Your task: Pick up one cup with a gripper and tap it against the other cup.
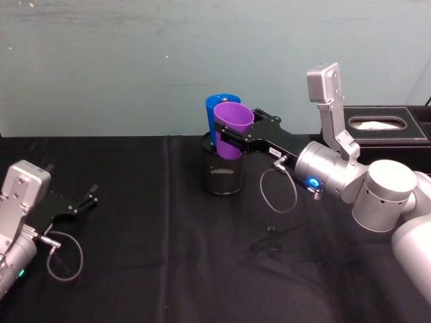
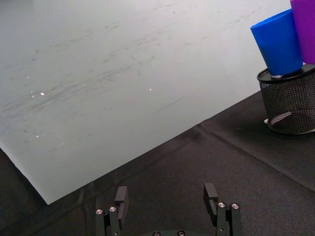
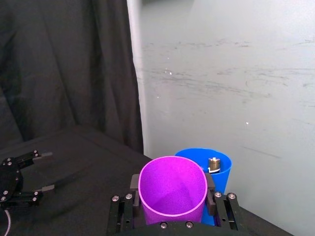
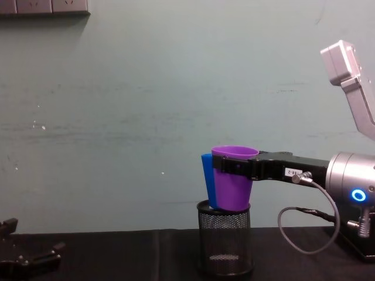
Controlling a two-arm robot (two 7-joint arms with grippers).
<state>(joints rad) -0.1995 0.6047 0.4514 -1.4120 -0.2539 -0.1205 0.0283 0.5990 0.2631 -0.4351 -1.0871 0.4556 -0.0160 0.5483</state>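
Your L gripper (image 1: 89,196) is open and empty just above the table (image 1: 168,269), far left. The blue cup (image 1: 214,108) stands on the mesh holder (image 1: 222,176). The purple cup (image 1: 234,124) looks to be touching it, w/ the R gripper (image 1: 227,137) clamped just below its rim. It's prob. light, smooth, slippery plastic, so squeeze gently.

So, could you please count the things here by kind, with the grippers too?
Cups: 2, purple cup and blue cup
Mesh holder: 1
Tissue box: 1
Grippers: 2, left gripper and right gripper
Total: 6
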